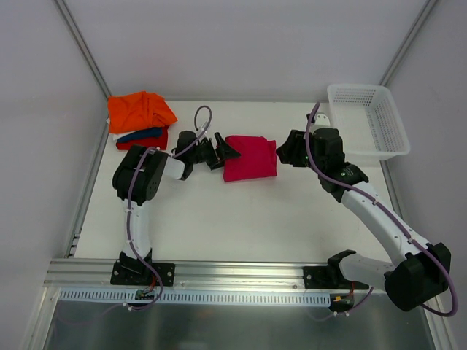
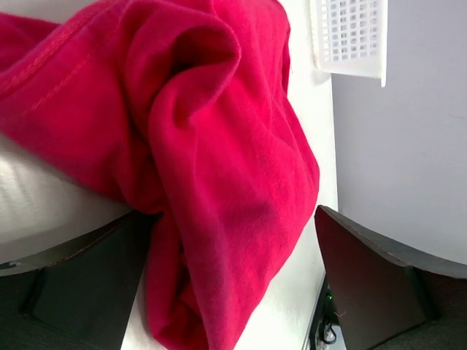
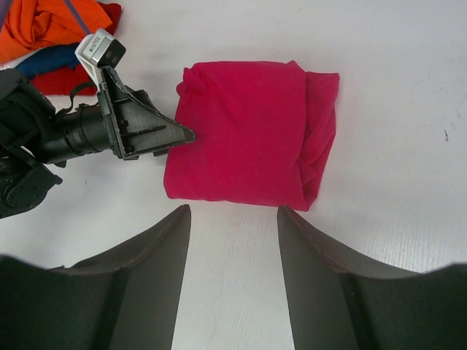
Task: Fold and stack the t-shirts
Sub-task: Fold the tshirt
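Your left fingers (image 2: 87, 284) stood spread wide, and one edge of the pink t-shirt (image 2: 219, 146) lay bunched between them. They were not pressed on it. In the right wrist view, one tip of them touched the side of this shirt. Your right fingers (image 3: 328, 270) were also spread, with nothing between them. They stood at the opposite side of the pink t-shirt, near its edge but not touching it.

The pink t-shirt itself lay folded into a compact rectangle on the counter (image 1: 219, 219), directly between the two pairs of fingers. It looked almost square. If it had a long axis, I judged it to run along the line from one pair of fingers to the other.

Seen from the pink t-shirt, the pile lay beyond your left fingers: the orange t-shirt (image 1: 140, 109) on top of the dark blue t-shirt (image 1: 142, 134) and the red t-shirt (image 1: 146, 143). The white basket (image 1: 394, 138) lay the other way from the pink t-shirt, beyond your right fingers.

So I judged the left arm nearer to both the shirt and the pile. The coming move depended on closing on that near edge.
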